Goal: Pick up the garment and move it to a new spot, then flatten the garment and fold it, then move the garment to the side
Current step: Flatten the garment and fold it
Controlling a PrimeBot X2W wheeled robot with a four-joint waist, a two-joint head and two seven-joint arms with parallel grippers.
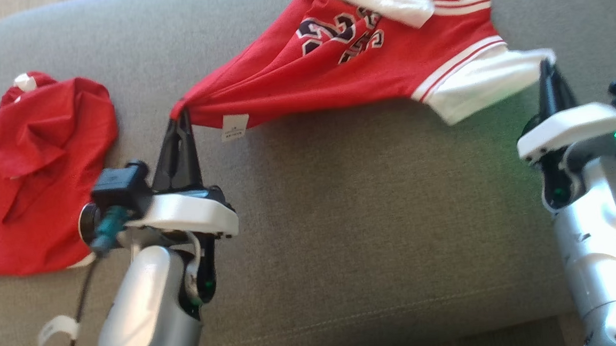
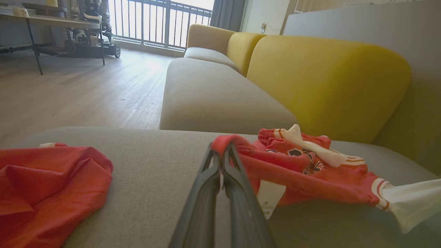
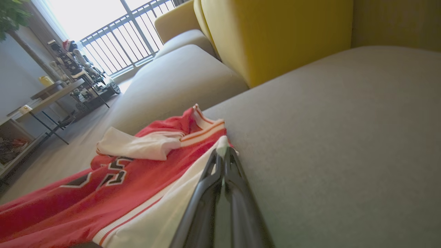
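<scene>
The garment (image 1: 344,69) is a red jersey with white sleeves, white trim and dark numbers, stretched across the grey sofa seat (image 1: 343,219). My left gripper (image 1: 180,114) is shut on its red corner, beside a white tag (image 1: 234,127). My right gripper (image 1: 547,67) is shut on the end of a white sleeve at the right. In the left wrist view the garment (image 2: 303,172) bunches right of my pinched left gripper (image 2: 222,150). In the right wrist view my right gripper (image 3: 223,151) pinches the white sleeve edge of the garment (image 3: 113,193).
A second red garment (image 1: 40,173) lies crumpled at the left of the seat, also seen as a red garment (image 2: 44,186) in the left wrist view. Yellow back cushions (image 2: 327,79) stand behind the seat. Wooden floor (image 2: 75,89) and a table (image 2: 51,24) lie beyond.
</scene>
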